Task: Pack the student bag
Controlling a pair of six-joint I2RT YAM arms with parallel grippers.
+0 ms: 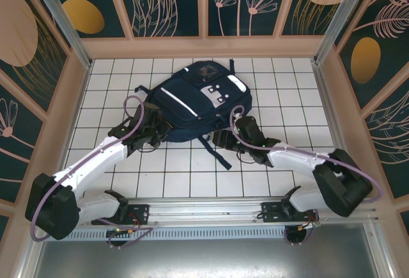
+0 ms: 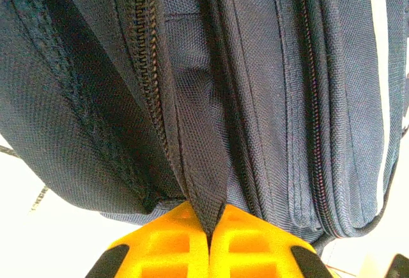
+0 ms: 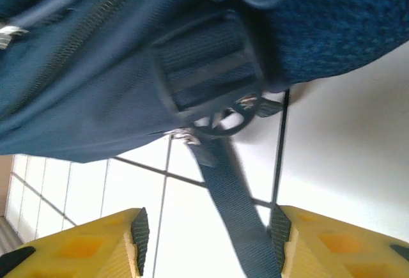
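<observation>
While the bag (image 1: 198, 102) lies flat mid-surface (image 1: 192, 179), toward the far side, I see from above navy fabric, a white stripe, grey patches and dark straps. My left end effector (image 1: 153, 136) sits at its near-left edge, the right end effector (image 1: 225, 139) at its near-right edge. The left wrist camera adds what the top one cannot: yellow fingers (image 2: 166, 246) pressed together, pinching a fold of bag fabric beside a zipper (image 2: 147, 80). The right wrist camera shows fingers (image 3: 83, 249) spread, a strap (image 3: 233, 201) running between them below a buckle (image 3: 204, 67), white tiles beneath.
</observation>
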